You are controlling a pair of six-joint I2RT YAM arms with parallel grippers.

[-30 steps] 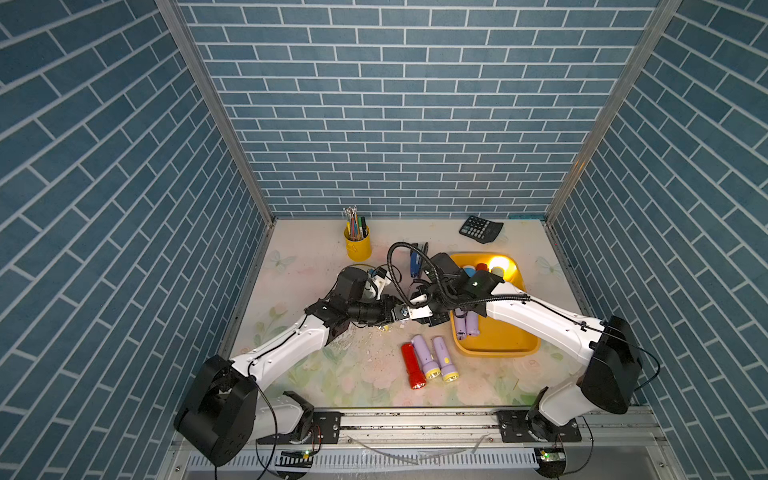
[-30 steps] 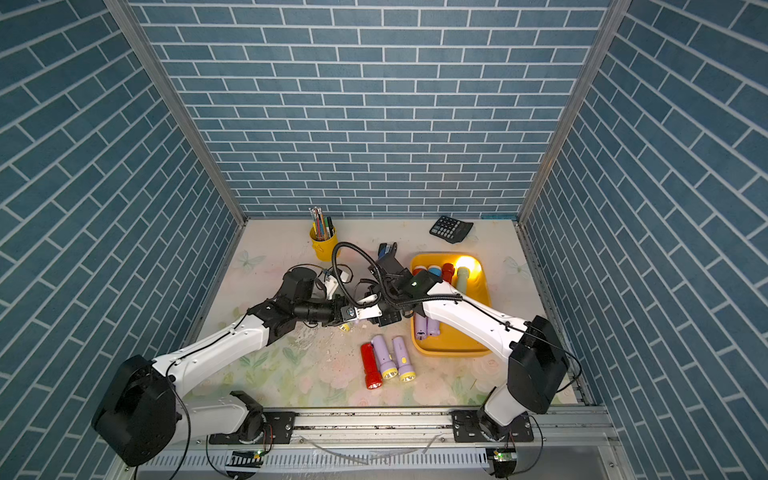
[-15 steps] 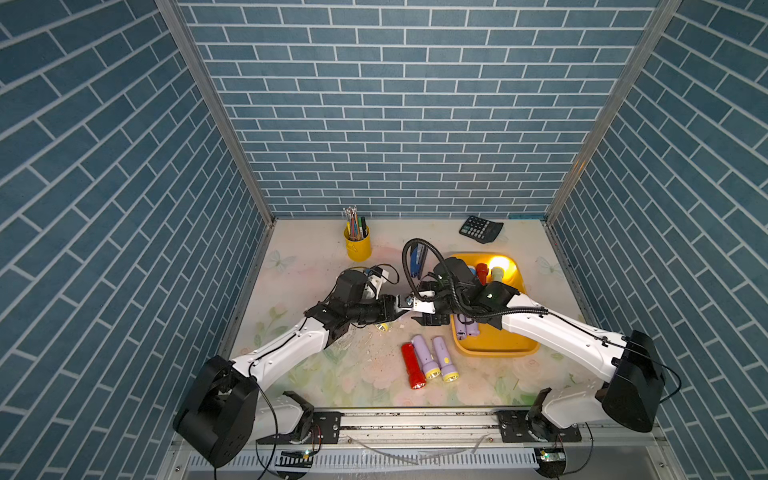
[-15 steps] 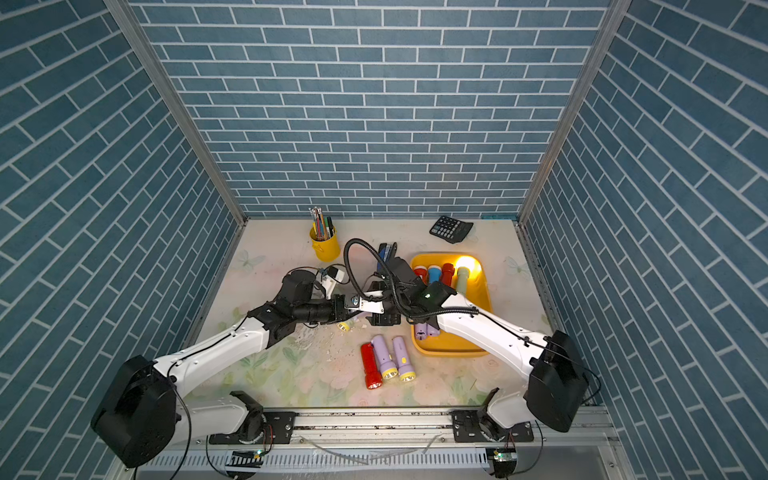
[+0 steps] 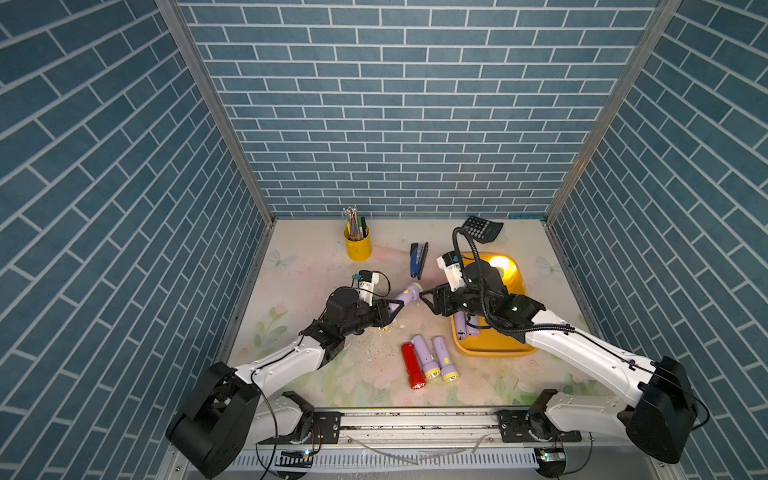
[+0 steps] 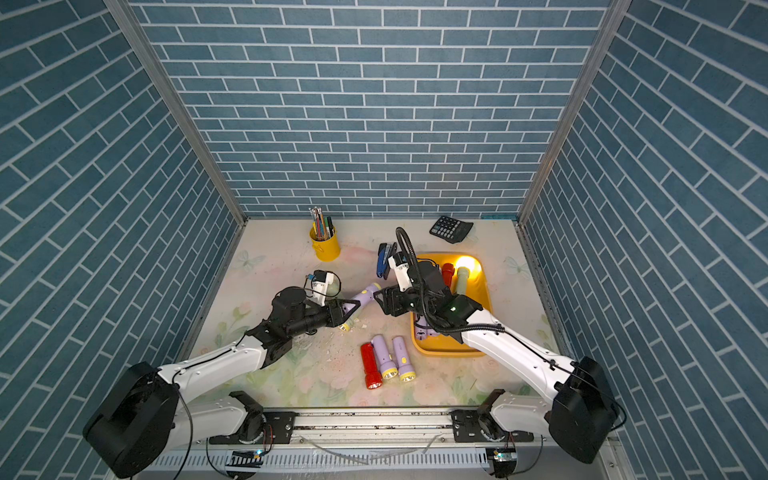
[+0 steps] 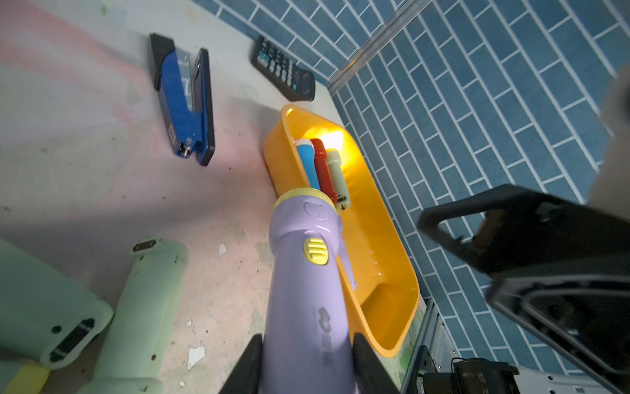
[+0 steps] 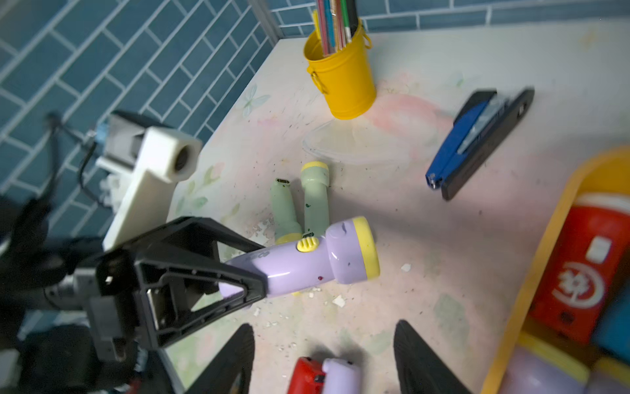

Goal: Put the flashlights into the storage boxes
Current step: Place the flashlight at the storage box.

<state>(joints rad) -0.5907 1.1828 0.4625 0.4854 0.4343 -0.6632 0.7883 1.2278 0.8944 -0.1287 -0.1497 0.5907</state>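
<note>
Near edge: glossy red torch (image 5: 412,365) + two lilac torches (image 5: 427,357), yellow-ringed heads, flat on floral mat (image 5: 332,374). Mid: L gripper (image 7: 306,344) pinches a smooth held lilac torch (image 5: 408,292) by its tail, above two pale green torches (image 8: 315,198), just left of the rounded orange-yellow tray (image 5: 494,348). R gripper (image 8: 323,327) is spread, empty. 1 s ago its jaws were less open, close to the L gripper; now backed off. Tray contents partly hidden by R arm (image 5: 582,353); one glows at far end. Far: stapler (image 5: 417,259), pen cup (image 5: 357,247), calculator (image 5: 482,227).
</note>
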